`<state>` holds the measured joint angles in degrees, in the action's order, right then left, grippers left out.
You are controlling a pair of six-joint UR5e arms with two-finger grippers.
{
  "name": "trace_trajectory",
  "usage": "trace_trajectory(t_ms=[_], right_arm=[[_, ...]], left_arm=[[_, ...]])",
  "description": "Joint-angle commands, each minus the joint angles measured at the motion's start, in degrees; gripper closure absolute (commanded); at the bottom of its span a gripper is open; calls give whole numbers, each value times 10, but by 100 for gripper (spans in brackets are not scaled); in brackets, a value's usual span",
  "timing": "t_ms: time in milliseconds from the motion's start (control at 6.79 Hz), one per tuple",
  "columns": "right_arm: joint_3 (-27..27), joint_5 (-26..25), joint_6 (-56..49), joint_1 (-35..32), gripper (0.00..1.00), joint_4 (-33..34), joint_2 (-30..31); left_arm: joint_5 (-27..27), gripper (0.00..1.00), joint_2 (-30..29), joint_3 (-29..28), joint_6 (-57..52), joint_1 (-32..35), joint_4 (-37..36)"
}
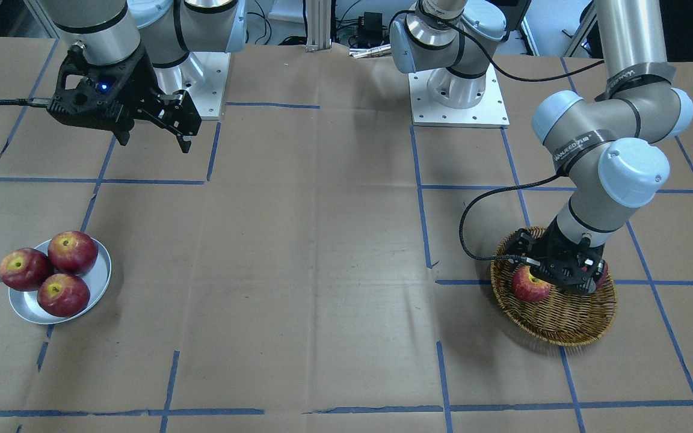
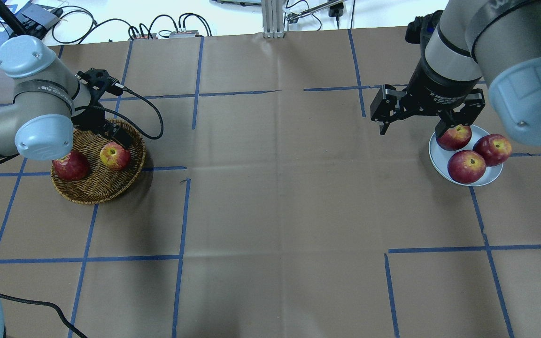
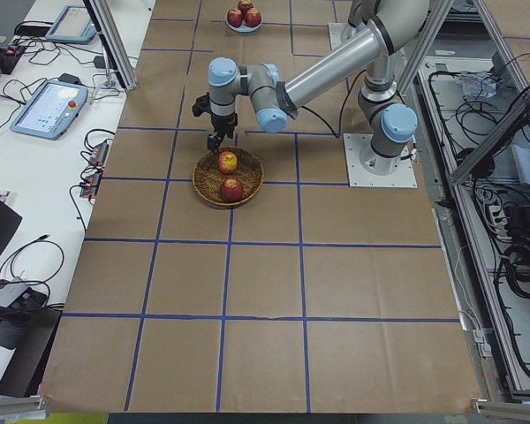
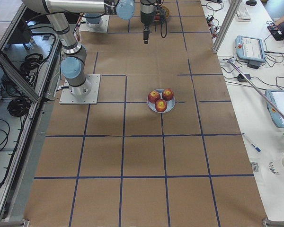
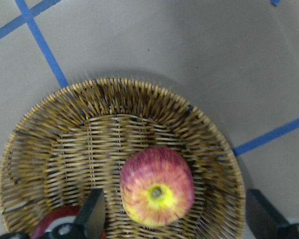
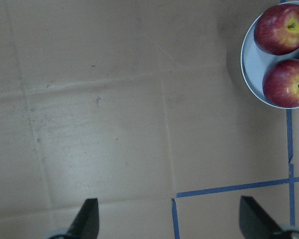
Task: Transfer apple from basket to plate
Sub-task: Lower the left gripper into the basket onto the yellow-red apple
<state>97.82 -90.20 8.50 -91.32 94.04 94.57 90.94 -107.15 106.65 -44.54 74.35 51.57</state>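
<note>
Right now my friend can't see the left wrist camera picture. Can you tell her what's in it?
A pinkish-red apple with a yellow stem hollow lies in a round wicker basket, seen from above, between open black jaws that do not touch it. A darker apple peeks in at the bottom left; brown paper with blue tape lines lies around the basket.

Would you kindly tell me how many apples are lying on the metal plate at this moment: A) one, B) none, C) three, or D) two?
C: the front-facing view shows three red apples clustered together on the plate.
</note>
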Motion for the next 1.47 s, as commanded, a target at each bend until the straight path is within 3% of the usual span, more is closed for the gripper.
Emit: trace_trajectory(t_ms=[0,295,1326], right_arm=[[0,0,0,1,0,0,0],[0,0,0,0,0,0,0],[1,-1,-1,0,0,0,0]], left_arm=[[2,1,-16,14,-27,-1,-6],[44,1,-28,15,-40,-1,-6],[46,2,-74,7,-44,-9,-15]])
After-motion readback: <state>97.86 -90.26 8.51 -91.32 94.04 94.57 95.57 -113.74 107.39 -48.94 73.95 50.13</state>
